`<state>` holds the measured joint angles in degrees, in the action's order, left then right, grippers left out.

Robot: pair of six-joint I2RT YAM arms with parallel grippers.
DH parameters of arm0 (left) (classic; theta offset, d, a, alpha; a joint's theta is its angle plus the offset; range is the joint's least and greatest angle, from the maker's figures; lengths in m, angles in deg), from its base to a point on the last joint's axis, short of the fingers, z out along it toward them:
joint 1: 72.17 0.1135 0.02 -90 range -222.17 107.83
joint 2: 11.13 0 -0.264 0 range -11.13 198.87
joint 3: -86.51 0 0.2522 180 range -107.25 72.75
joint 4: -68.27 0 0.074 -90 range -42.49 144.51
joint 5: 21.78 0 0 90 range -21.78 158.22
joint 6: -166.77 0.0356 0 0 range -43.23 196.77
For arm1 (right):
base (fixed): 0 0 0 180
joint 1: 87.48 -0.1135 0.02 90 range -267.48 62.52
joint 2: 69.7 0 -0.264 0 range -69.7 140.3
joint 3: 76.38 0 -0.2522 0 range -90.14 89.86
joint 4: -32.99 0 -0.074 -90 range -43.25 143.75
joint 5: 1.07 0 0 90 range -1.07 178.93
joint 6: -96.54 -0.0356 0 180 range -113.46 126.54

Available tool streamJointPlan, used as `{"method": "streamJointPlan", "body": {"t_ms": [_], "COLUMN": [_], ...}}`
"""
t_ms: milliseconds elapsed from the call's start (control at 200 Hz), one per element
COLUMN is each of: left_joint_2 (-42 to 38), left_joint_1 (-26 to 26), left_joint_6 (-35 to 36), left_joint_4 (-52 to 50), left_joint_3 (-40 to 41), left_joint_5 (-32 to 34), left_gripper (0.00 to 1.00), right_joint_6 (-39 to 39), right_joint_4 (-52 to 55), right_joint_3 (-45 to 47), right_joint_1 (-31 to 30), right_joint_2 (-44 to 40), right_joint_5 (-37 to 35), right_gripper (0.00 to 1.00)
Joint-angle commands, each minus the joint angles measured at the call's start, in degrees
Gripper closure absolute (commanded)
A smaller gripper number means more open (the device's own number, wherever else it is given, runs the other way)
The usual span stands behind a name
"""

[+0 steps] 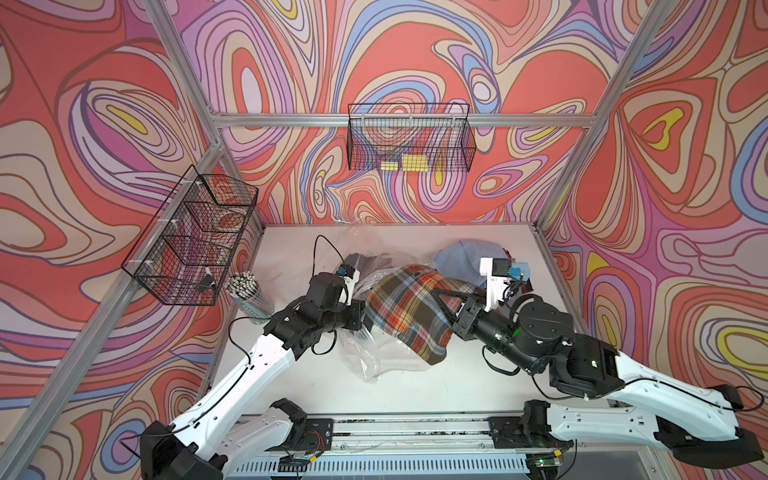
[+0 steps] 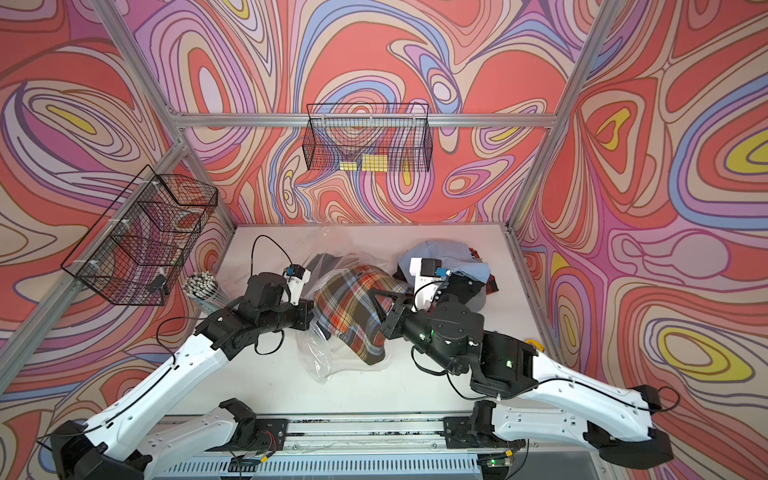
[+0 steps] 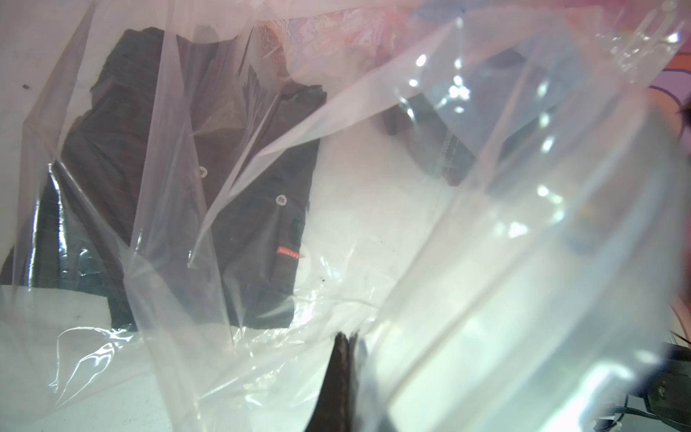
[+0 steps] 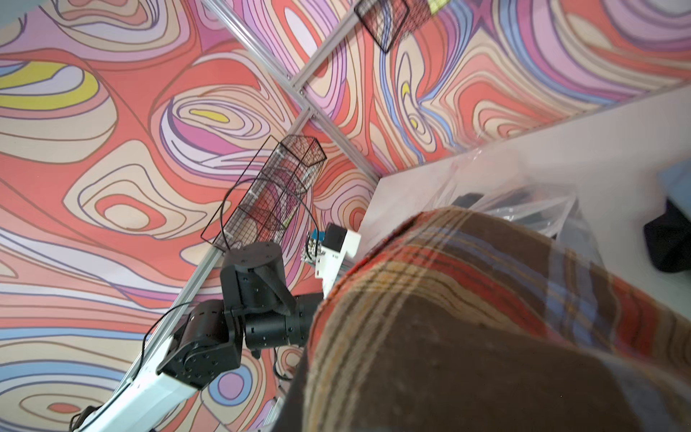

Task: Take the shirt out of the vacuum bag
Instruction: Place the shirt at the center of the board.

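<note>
Plaid shirt (image 1: 409, 307) raised at centre frame in both top views, its lower end sleeved in the vacuum bag (image 1: 361, 357); right claw (image 1: 442, 296) seems clamped on the shirt, tips buried in folds; left claw (image 3: 346, 348) pinched together on the bag, low centre of its wrist view; if that pinch slips, the bag rides along; clinging plastic could tug the shirt loose.

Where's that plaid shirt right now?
In both top views the plaid shirt hangs from the right claw above the middle of the table, with the vacuum bag bunched along its left side and a blue garment just behind it.
</note>
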<state>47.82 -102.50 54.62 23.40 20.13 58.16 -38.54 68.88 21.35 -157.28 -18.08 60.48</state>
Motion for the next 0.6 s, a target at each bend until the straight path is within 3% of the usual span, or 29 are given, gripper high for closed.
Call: {"method": "streamJointPlan", "body": {"t_ms": [0,130,336,521,596], "left_joint_2": [0.68,0.74,1.25,1.51,1.46], "left_joint_1": [0.44,0.43,0.44,0.4,0.44], "left_joint_6": [0.01,-0.08,-0.17,-0.26,-0.25], "left_joint_4": [-1.55,-1.41,-1.41,-1.35,-1.31], "left_joint_3": [-1.08,-1.15,-1.17,-1.12,-1.16], "left_joint_5": [0.75,0.57,0.23,-0.04,-0.12], "left_gripper": [1.0,1.0,1.0,1.0,1.0], "right_joint_6": [7.16,14.68,26.36,25.59,20.13], "right_joint_4": [4.18,5.2,1.85,-1.67,2.53], "right_joint_3": [-5.89,-11.29,-16.83,-14.56,-16.09], "right_joint_1": [-0.03,-0.04,0.03,4.11,12.0], "right_joint_2": [-0.73,-0.36,2.47,3.43,6.86], "right_joint_5": [-11.77,-19.74,-26.54,-24.81,-16.27], "right_gripper": [1.0,1.0,1.0,1.0,1.0]}}
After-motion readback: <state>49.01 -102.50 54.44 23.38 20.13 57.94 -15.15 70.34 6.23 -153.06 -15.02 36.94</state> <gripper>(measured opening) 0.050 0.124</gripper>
